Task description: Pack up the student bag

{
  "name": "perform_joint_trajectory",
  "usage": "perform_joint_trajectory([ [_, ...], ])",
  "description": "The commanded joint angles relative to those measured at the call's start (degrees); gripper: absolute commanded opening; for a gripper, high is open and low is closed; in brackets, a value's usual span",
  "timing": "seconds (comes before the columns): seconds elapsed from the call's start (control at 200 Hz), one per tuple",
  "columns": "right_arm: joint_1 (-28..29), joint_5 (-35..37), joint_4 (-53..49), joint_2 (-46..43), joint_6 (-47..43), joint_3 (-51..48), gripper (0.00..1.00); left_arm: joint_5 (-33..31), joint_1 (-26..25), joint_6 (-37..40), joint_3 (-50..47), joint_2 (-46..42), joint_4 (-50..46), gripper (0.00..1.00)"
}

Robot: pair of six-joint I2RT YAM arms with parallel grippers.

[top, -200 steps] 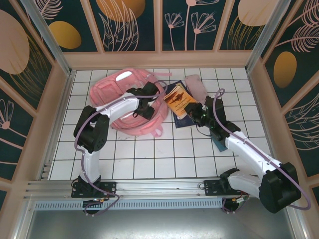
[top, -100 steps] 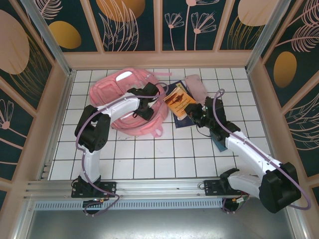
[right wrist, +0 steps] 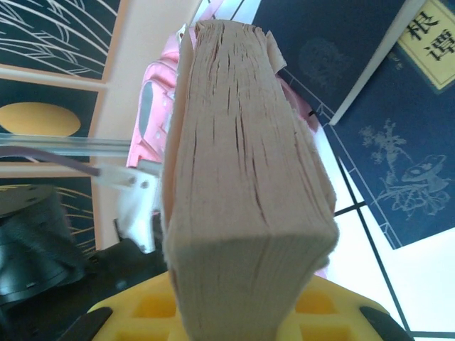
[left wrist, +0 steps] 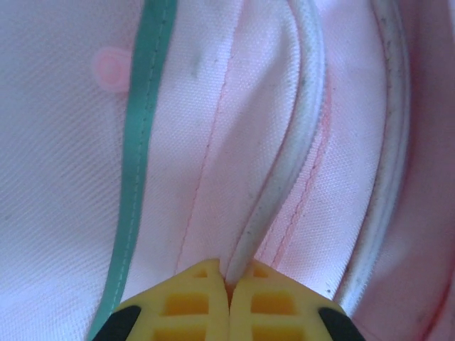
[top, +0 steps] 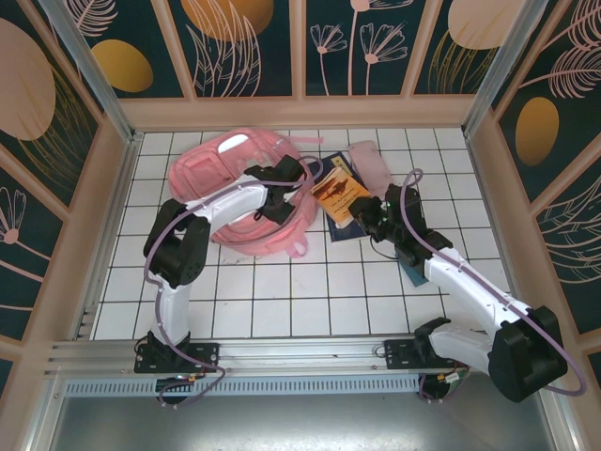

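On the student bag [top: 235,183], the left gripper [left wrist: 229,283] pinches white piping [left wrist: 284,163], apparently opening it for the book [right wrist: 242,142] the right gripper [right wrist: 245,305] clamps alongside.

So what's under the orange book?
A dark blue book lies beneath the orange book, on the table. The orange one covers its middle, so anything else there stays hidden.
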Motion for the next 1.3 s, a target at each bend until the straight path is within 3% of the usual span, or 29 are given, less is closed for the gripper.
perform_joint_trajectory([
  [0.0,0.3,0.4,1.8,-2.3,-2.4,1.2,0.17,-3.3,0.1,-1.5,-0.3,-9.0,4.9,0.0],
  [0.275,1.7,-2.0,5.0,-3.6,-4.2,1.6,0.16,-11.7,0.1,-7.7,2.8,-16.7,8.6,0.0],
  [0.41,2.9,-6.6,10.7,-4.2,-5.3,0.9,0.16,-9.4,-0.1,-9.1,2.3,-16.5,9.4,0.0],
  [0.515,4.3,-5.1,12.8,-6.2,-6.9,0.5,0.16,-9.1,-0.2,-10.0,1.1,-15.8,9.6,0.0],
  [0.751,5.8,-6.6,10.0,-3.4,-3.5,-2.0,0.16,-6.9,-0.4,-11.9,0.4,-16.5,11.5,0.0],
  [0.991,6.9,-2.5,3.0,-5.6,-1.4,-10.0,0.15,-14.5,-0.4,-15.6,2.1,-19.9,12.3,0.0],
  [1.296,5.2,-3.0,1.8,-8.1,-2.2,-10.2,0.15,-15.8,-0.4,-16.9,1.1,-23.4,13.5,0.0],
])
